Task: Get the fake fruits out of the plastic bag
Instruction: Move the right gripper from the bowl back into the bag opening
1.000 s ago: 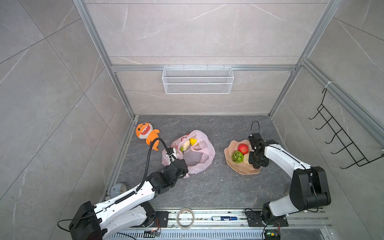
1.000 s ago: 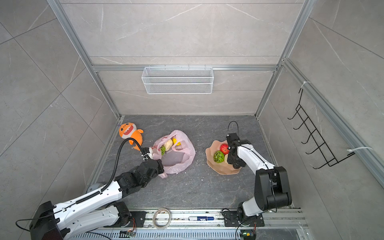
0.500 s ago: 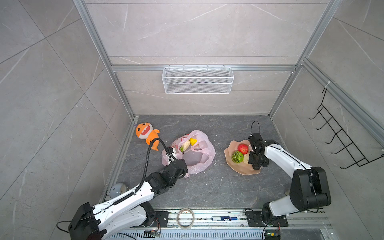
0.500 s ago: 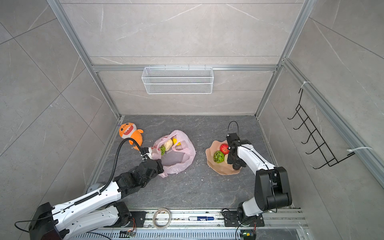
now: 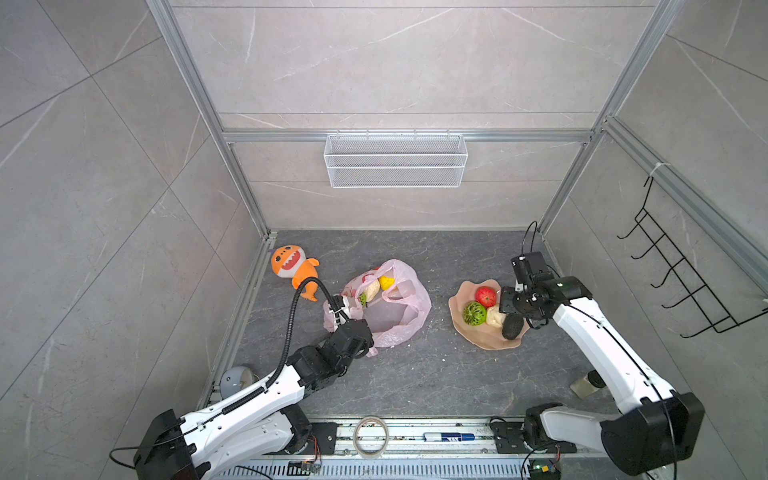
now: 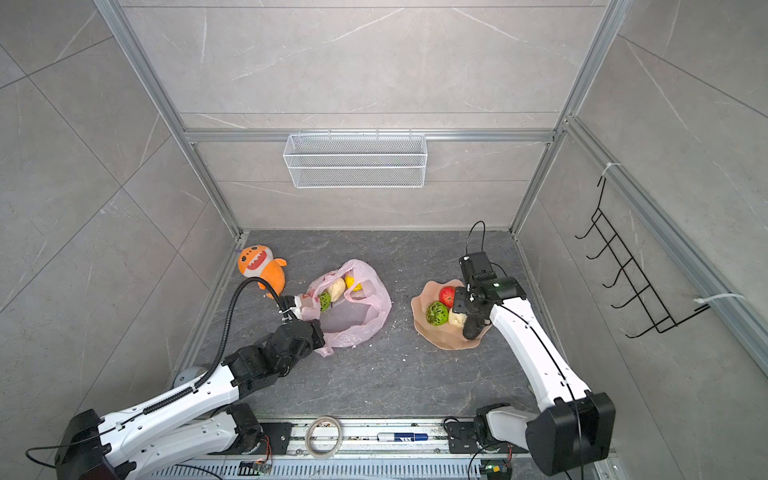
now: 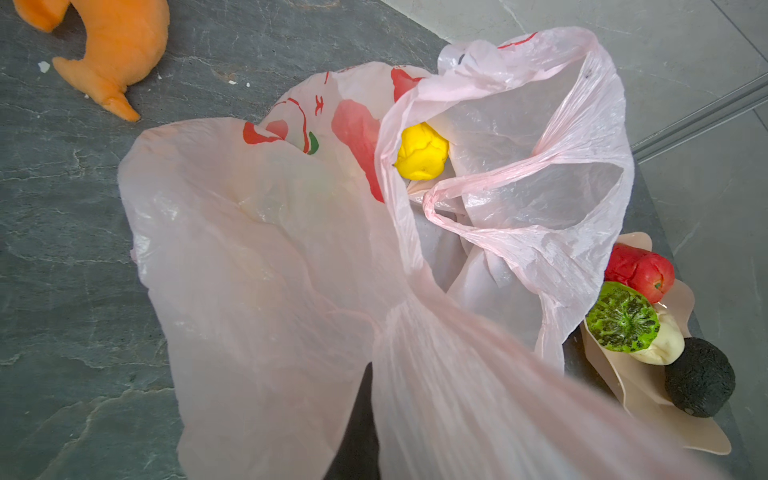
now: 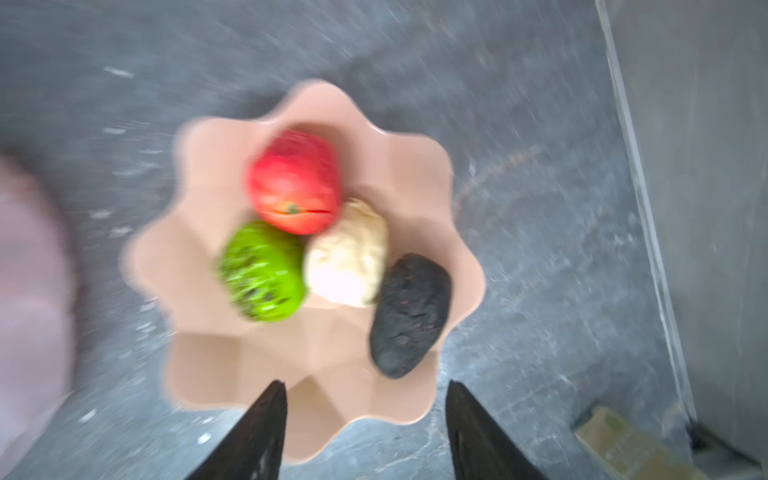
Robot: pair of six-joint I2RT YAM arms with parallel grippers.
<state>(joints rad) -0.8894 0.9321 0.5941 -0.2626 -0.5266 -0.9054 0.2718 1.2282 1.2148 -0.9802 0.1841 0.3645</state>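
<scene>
The pink plastic bag (image 5: 392,316) (image 6: 353,320) (image 7: 270,257) lies crumpled mid-floor with its mouth open. Inside it show a yellow lemon (image 5: 386,282) (image 7: 422,151), a cream piece (image 5: 371,288) and a green piece (image 6: 324,301). My left gripper (image 5: 360,322) (image 7: 370,374) is shut on the bag's near edge, and the film hides most of its fingers. The peach bowl (image 5: 478,338) (image 8: 208,374) holds a red apple (image 5: 485,296) (image 8: 295,183), a green bumpy ball (image 5: 474,313) (image 8: 262,272), a cream piece (image 8: 347,262) and a dark avocado (image 5: 512,326) (image 8: 409,316). Above the bowl's near rim, my right gripper (image 5: 509,307) (image 8: 365,386) is open and empty.
An orange plush shark (image 5: 291,266) (image 7: 112,50) lies at the back left. A wire basket (image 5: 395,160) hangs on the back wall and a black hook rack (image 5: 681,282) on the right wall. A small jar (image 5: 586,384) stands front right. A tape roll (image 5: 371,432) and a marker (image 5: 449,437) lie on the front rail.
My right gripper's jaws have spread wider over the bowl, and its wrist view is blurred by motion. The left arm and the bag have stayed put.
</scene>
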